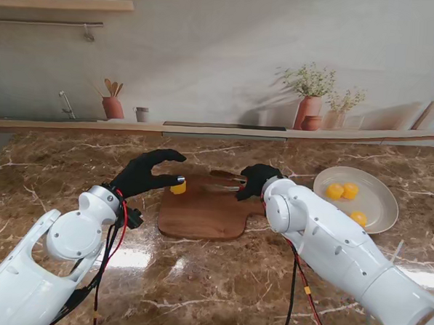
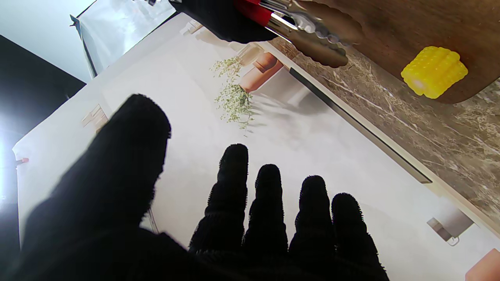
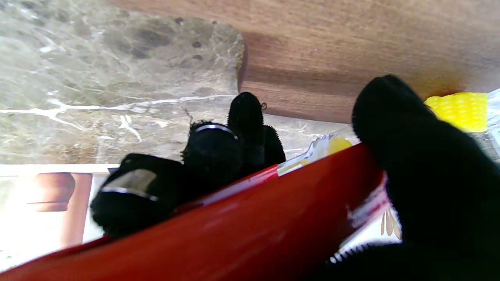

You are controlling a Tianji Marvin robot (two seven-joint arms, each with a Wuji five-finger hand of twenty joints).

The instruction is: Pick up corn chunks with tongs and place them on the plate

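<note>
A yellow corn chunk (image 1: 178, 187) (image 2: 433, 72) (image 3: 461, 111) lies on the far left part of the wooden cutting board (image 1: 207, 213) (image 2: 406, 23) (image 3: 351, 39). My left hand (image 1: 148, 172) (image 2: 234, 218) hovers just left of the chunk, fingers spread, holding nothing. The right hand (image 1: 258, 181) (image 3: 425, 187) is shut on the red-handled tongs (image 1: 229, 182) (image 2: 300, 27) (image 3: 234, 226) over the board's far right part. The metal tips point left toward the chunk and stop short of it. Three corn chunks (image 1: 348, 198) rest in the white plate (image 1: 378, 215) on the right.
The board's handle sticks out toward the right forearm (image 1: 336, 249). A low ledge (image 1: 219, 130) runs along the back of the marble table, against a printed kitchen backdrop. Red and black cables (image 1: 115, 237) hang under the left wrist.
</note>
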